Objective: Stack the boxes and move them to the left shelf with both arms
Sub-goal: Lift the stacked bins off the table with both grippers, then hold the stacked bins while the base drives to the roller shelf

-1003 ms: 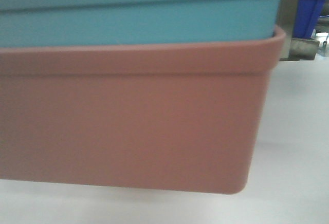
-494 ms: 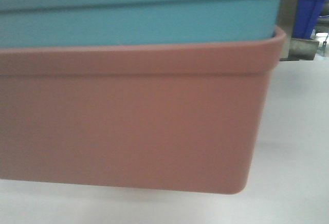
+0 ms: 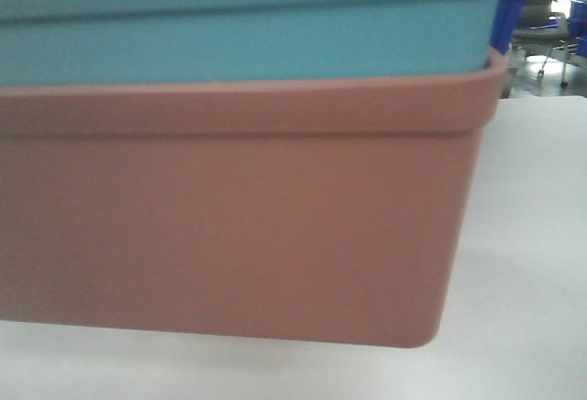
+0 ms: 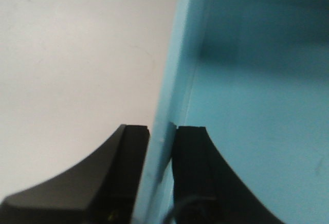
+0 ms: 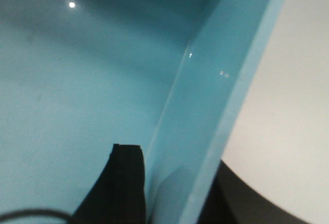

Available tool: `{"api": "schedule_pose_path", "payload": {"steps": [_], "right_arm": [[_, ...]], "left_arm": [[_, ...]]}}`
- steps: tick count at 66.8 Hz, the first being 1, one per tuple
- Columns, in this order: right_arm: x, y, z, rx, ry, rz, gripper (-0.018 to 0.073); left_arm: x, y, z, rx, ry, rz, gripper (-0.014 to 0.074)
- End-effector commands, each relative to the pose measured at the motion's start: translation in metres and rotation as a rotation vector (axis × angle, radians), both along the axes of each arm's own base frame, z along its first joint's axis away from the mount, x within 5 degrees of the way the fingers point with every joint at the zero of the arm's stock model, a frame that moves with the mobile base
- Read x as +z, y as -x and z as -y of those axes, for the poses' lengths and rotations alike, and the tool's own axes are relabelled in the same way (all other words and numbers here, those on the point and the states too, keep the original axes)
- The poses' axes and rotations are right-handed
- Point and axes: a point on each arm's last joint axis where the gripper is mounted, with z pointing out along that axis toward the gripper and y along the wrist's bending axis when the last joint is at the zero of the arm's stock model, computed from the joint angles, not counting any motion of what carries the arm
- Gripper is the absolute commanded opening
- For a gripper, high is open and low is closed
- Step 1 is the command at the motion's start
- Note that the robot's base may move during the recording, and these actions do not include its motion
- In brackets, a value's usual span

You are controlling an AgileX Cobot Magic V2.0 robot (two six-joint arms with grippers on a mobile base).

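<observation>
The turquoise box (image 3: 248, 47) sits nested inside the salmon pink box (image 3: 229, 226), and the stack fills the front view, raised above a white surface with a shadow under it. In the left wrist view my left gripper (image 4: 162, 136) is shut on the turquoise box's left wall (image 4: 175, 80), one finger outside, one inside. In the right wrist view my right gripper (image 5: 177, 183) is shut on the turquoise box's right wall (image 5: 216, 95); its inner finger (image 5: 126, 183) shows inside the box, and the outer one is mostly hidden behind the rim. The left shelf is out of view.
A white surface (image 3: 532, 235) lies under and to the right of the stack. A dark blue crate (image 3: 506, 10) and a chair (image 3: 541, 33) show at the far upper right. White surface (image 4: 77, 54) also lies beside the box in the left wrist view.
The background at the upper right has shifted: the steel bar and blue crate seen earlier gave way to a chair and a crate edge. The stacked boxes keep their place in the view.
</observation>
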Motion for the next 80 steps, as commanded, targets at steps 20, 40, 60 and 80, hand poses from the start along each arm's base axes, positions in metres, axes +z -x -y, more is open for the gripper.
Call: {"api": "schedule_pose_path", "payload": {"steps": [20,40,60,80], "right_arm": [[0.0333,0.003,-0.0203,0.112,-0.261,0.153,0.0056],[0.0331,0.0031,-0.0201,0.11,-0.259,0.151,0.0056],[0.0331,0.0031,-0.0201,0.11,-0.259,0.151,0.0056],[0.033,0.0031,-0.0199,0.109,-0.257,0.15,0.0056]], "left_arm": [[0.0316,0.0085,0.0274,-0.15,0.282,0.122,-0.001],[0.0316,0.0085,0.0274,-0.15,0.282,0.122,-0.001],[0.0316,0.0085,0.0274,-0.15,0.282,0.122,-0.001],[0.0316,0.0085,0.0274,-0.15,0.282,0.122,-0.001]]}}
